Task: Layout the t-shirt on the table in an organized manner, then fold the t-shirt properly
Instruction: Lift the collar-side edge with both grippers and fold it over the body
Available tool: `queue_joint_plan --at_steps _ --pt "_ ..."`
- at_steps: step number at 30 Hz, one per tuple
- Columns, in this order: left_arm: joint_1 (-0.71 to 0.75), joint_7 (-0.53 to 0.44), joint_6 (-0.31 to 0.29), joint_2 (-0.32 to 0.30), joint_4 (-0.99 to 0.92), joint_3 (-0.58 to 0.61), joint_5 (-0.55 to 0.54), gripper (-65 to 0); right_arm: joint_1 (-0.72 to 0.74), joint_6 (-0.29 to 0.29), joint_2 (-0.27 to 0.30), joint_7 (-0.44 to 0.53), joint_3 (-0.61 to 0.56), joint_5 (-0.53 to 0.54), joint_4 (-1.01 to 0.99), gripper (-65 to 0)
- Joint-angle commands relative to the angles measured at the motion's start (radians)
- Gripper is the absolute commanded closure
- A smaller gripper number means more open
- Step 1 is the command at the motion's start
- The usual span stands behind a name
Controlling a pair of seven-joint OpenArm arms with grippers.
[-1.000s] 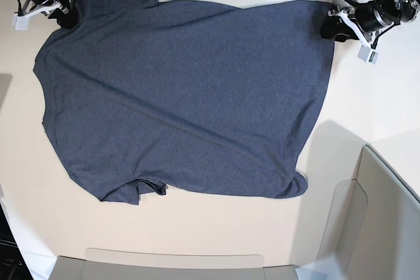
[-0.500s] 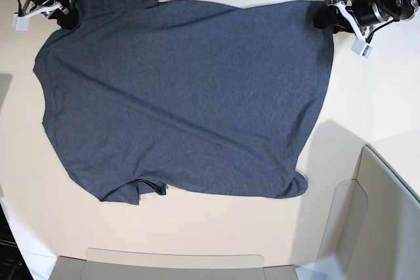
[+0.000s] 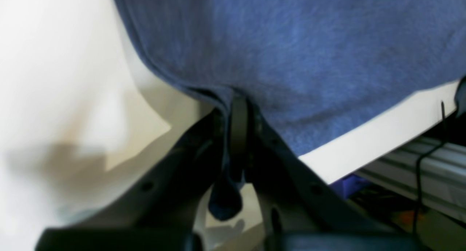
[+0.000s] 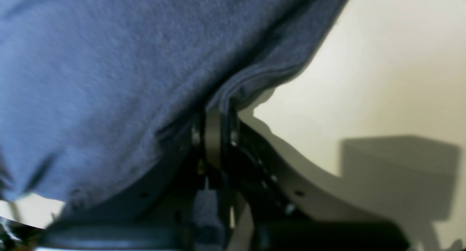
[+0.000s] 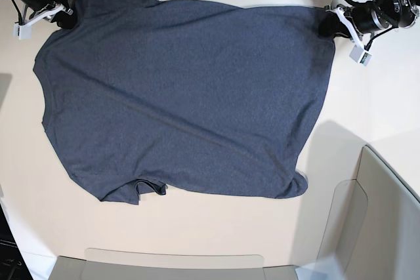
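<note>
Our left gripper [image 5: 326, 23], open a moment ago, has just clamped the hem corner of the t-shirt [image 5: 184, 90]. Our right gripper [image 5: 63, 16] stays clenched on the opposite corner. The t-shirt lies spread on the table [image 5: 197, 227], ready for tensioning.

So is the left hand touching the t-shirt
Touching. The left wrist view shows the left hand shut on the t-shirt hem, cloth pinched between its fingers.

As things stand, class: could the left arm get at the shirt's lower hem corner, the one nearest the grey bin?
Probably not at once. The left gripper is shut on the t-shirt at a corner near the robot; that lower corner lies uncovered on the table, so only the grip hinders it.
</note>
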Motion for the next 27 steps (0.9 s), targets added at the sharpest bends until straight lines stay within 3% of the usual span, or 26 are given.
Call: queue_joint_plan --at_steps 1,10,21,27 --pt "-0.004 -0.016 -0.002 -0.012 0.046 -0.009 -0.02 0.0 -0.014 -0.01 0.029 -0.065 -0.006 -0.045 0.028 0.0" --pt "-0.007 -0.016 -0.002 -0.018 0.095 -0.009 -0.201 0.0 -0.028 -0.01 0.098 -0.065 -0.066 -0.045 0.19 0.0" --pt "-0.008 -0.016 -0.002 -0.02 0.095 -0.029 -0.234 0.0 -0.044 -0.004 0.116 -0.065 -0.058 -0.033 0.278 0.0" --pt "-0.047 -0.016 -0.002 -0.035 0.095 -0.106 -0.322 0.0 -0.034 -0.004 0.118 -0.065 -0.055 0.094 0.278 0.0"
